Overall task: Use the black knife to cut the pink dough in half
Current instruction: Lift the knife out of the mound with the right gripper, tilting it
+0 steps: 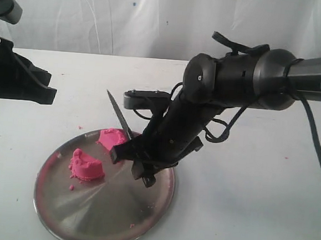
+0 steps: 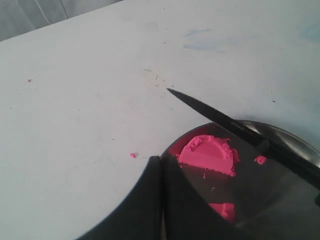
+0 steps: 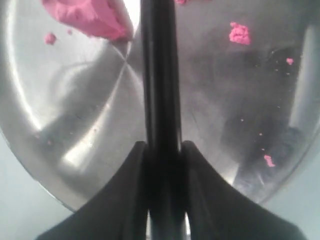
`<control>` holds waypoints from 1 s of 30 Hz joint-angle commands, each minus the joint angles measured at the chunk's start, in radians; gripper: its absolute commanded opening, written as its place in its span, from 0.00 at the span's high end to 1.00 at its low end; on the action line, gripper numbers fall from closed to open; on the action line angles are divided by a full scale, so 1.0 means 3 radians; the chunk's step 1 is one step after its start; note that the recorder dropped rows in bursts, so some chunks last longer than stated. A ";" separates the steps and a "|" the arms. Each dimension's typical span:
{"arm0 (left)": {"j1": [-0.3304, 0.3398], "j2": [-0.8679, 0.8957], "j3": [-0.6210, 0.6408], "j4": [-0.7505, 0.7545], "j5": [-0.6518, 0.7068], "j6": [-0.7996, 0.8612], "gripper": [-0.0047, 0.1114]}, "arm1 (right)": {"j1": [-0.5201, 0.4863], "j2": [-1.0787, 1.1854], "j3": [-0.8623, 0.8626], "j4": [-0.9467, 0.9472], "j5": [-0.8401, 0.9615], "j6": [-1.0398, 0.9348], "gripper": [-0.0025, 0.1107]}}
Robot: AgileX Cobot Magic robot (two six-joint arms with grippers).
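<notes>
On steel plate [image 1: 86, 214]: pink dough [image 1: 88, 166] in two chunks, apart, second [image 1: 112, 138] near far rim; right gripper [image 1: 141, 157] clenched on black knife [image 1: 119, 114] handle, blade tilted up over far chunk, tip past rim; left gripper [image 2: 161, 200] aside above table [image 1: 243, 204], jaw state unclear; pink crumbs [image 3: 239, 33] scattered on plate

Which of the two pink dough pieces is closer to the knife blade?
The far dough half, at the plate's back rim: the black knife rises beside it. The near half sits apart, clear of the blade.
</notes>
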 commanded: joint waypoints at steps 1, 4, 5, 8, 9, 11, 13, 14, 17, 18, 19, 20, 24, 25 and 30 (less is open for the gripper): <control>-0.0010 -0.0034 0.0025 -0.0033 0.0025 -0.0034 0.96 | -0.0220 0.0053 0.0042 0.0624 0.0011 -0.0235 0.98; -0.0010 -0.0034 0.0025 -0.0033 -0.0002 -0.0034 0.96 | -0.0235 0.0124 0.0042 0.0616 0.0154 -0.0209 0.98; -0.0010 -0.0034 0.0025 -0.0033 -0.0002 -0.0034 0.96 | -0.0235 0.0149 0.0042 0.0632 0.0162 -0.0194 0.98; -0.0010 -0.0034 0.0025 -0.0033 -0.0002 -0.0034 0.96 | -0.0235 0.0200 0.0042 0.0627 0.0079 -0.0194 0.98; -0.0010 -0.0034 0.0025 -0.0033 -0.0002 -0.0034 0.96 | -0.0235 0.0200 0.0042 0.0630 0.0027 -0.0194 0.98; -0.0010 -0.0034 0.0025 -0.0033 -0.0002 -0.0034 0.96 | -0.0242 0.0200 0.0042 0.0630 -0.0046 -0.0135 0.98; -0.0010 -0.0034 0.0025 -0.0033 -0.0002 -0.0034 0.96 | -0.0249 0.0230 0.0042 0.0658 -0.0043 -0.0084 0.98; -0.0010 -0.0034 0.0025 -0.0033 -0.0002 -0.0034 0.96 | -0.0249 0.0240 0.0042 0.0676 -0.0005 -0.0084 0.98; -0.0010 -0.0034 0.0025 -0.0033 -0.0002 -0.0040 0.96 | -0.0249 0.0302 0.0042 0.0691 0.0146 -0.0149 0.97; -0.0010 -0.0034 0.0025 -0.0033 -0.0002 -0.0040 0.96 | -0.0249 0.0332 0.0042 0.0699 0.0187 -0.0173 0.96; -0.0010 -0.0034 0.0025 -0.0033 -0.0002 -0.0040 0.96 | -0.0249 0.0361 0.0042 0.0699 0.0216 -0.0173 0.95; -0.0010 -0.0034 0.0025 -0.0033 -0.0002 -0.0040 0.96 | -0.0249 0.0375 0.0042 0.0717 0.0245 -0.0176 0.92; -0.0010 -0.0034 0.0025 -0.0033 -0.0002 -0.0040 0.96 | -0.0249 0.0428 0.0042 0.0717 0.0276 -0.0198 0.81; -0.0010 -0.0034 0.0025 -0.0033 -0.0002 -0.0040 0.96 | -0.0249 0.0428 0.0042 0.0717 0.0276 -0.0198 0.80; -0.0010 -0.0034 0.0025 -0.0040 -0.0015 -0.0040 0.96 | -0.0249 0.0428 0.0042 0.0717 0.0276 -0.0294 0.75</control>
